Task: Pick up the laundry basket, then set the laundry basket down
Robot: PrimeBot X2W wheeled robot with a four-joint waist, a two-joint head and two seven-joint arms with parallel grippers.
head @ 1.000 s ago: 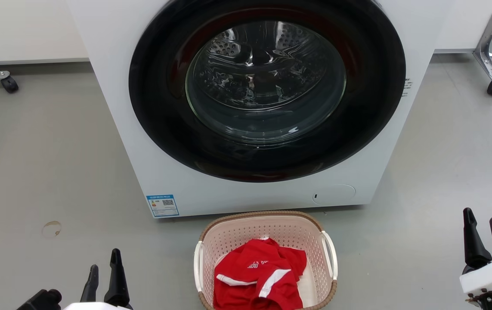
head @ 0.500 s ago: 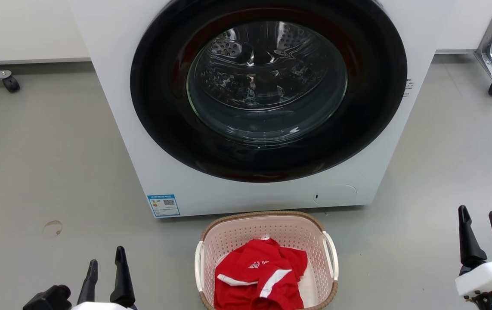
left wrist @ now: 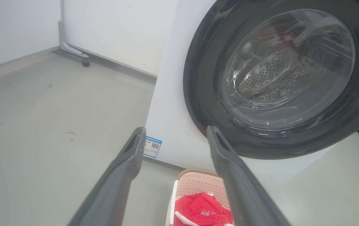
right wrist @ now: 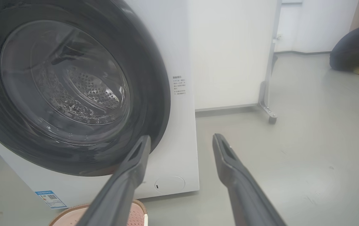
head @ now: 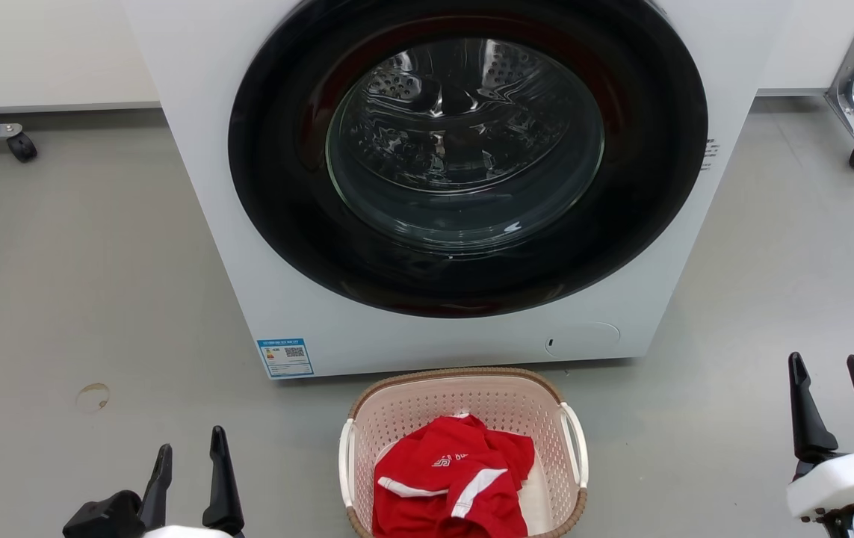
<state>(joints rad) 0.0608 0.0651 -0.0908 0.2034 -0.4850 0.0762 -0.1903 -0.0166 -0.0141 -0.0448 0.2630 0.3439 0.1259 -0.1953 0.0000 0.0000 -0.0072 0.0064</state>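
Pink basket (head: pixel 427 407) sits on the floor (head: pixel 60 299) just before the washing machine (head: pixel 195 149), red shirt (head: pixel 449 478) inside. My left pincer (head: pixel 191 444) and right pincer (head: pixel 824 366) gape empty either side, apart from it.

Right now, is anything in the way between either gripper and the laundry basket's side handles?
Nothing visible. The laundry basket stands on the floor before the washing machine; the open left gripper and open right gripper hang off to its sides, bare floor between. The red garment lies inside, clear of both white handles.
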